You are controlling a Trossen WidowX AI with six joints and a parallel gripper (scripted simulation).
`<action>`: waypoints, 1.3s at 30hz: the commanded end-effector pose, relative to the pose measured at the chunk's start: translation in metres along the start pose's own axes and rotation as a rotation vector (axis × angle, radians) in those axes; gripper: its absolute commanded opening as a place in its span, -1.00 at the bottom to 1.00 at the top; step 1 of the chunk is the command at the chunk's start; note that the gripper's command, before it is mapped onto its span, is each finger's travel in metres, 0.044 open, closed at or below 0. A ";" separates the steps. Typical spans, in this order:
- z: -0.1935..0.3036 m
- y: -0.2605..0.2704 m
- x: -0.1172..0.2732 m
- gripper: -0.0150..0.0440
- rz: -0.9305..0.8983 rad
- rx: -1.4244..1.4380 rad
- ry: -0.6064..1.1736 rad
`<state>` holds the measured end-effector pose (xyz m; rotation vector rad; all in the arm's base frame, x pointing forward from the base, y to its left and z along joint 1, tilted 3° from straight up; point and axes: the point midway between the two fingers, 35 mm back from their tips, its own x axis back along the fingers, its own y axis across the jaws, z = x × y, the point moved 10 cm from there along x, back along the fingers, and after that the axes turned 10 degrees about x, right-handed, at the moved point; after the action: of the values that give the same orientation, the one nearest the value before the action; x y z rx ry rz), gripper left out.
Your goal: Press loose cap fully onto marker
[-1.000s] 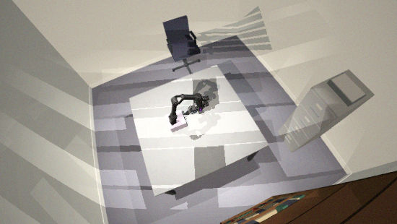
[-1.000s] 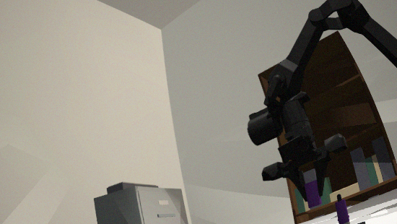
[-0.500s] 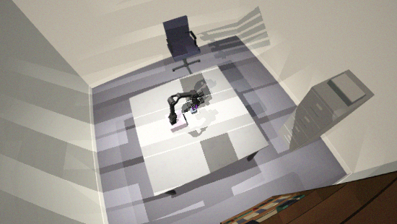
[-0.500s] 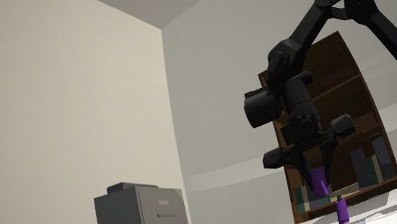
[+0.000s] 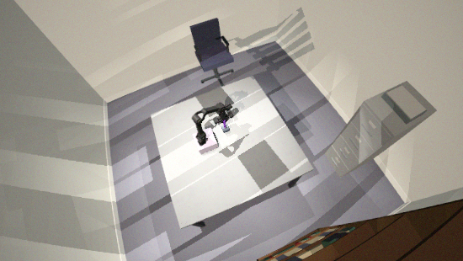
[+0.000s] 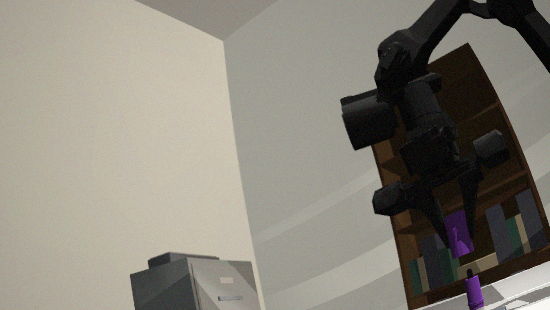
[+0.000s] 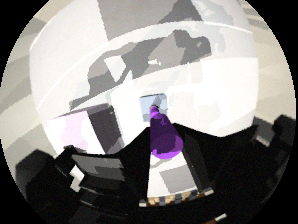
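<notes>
Fingers (image 6: 452,220) clamped on purple cap (image 6: 458,235) above marker (image 6: 473,290), holder block (image 7: 153,103) partly hidden.

One robot arm (image 5: 201,115) with a single claw (image 6: 456,235) is counted, along with one purple cap (image 6: 459,234), one purple marker (image 6: 473,290) and one holder block (image 5: 227,130). One tabletop (image 5: 252,177), one office chair (image 5: 211,46), one grey filing cabinet (image 5: 370,130) and one bookcase (image 6: 470,115) are also seen. A row of books (image 6: 505,232) is visible on the bookcase, but their number cannot be counted exactly.
</notes>
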<state>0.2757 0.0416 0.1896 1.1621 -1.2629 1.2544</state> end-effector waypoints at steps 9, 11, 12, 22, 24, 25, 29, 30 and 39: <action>0.000 0.002 -0.010 -0.49 -0.004 -0.007 0.006; 0.000 0.002 -0.013 -0.49 -0.004 -0.007 0.006; 0.000 0.002 -0.015 -0.49 -0.004 -0.007 0.006; 0.000 0.001 -0.032 -0.49 -0.004 -0.007 0.006; 0.000 0.001 -0.035 -0.49 -0.004 -0.007 0.006; 0.000 0.001 -0.036 -0.49 -0.004 -0.007 0.006; 0.000 0.002 -0.043 -0.49 -0.004 -0.007 0.006; 0.000 0.002 -0.045 -0.49 -0.004 -0.007 0.006; 0.000 0.003 -0.059 -0.49 -0.004 -0.007 0.006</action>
<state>0.2780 0.0419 0.1352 1.1587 -1.2621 1.2488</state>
